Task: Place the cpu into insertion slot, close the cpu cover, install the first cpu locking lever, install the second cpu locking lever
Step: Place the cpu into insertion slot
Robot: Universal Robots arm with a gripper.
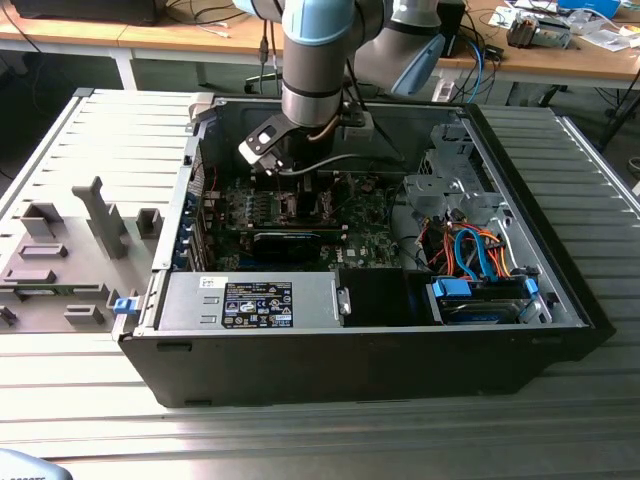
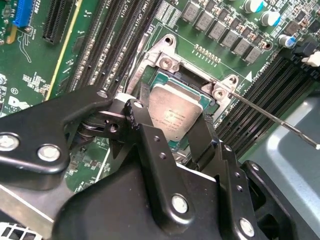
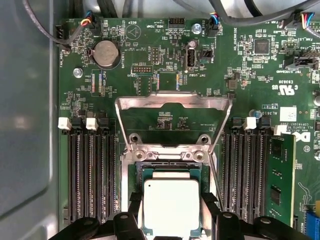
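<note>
Starting at 9 o'clock in the exterior view: finding grey plastic fixture blocks (image 1: 60, 260) lying on the ribbed metal table (image 1: 100, 140). Reaching down at 12 o'clock into the open black computer case (image 1: 350, 370), over the green circuit board (image 1: 375, 235). Clasping the small square silver-grey cpu (image 3: 171, 200) between the 2 black fingers (image 3: 136, 210) of the gripper (image 3: 171, 215), set narrow against its opposite edges. Holding it at the square silver-rimmed insertion slot (image 3: 170, 165); not telling whether seated. Showing the thin silvery cpu cover (image 3: 172, 100) flipped open beyond the hinge. Ending at 3 o'clock with orange and blue cables (image 1: 480, 255).
</note>
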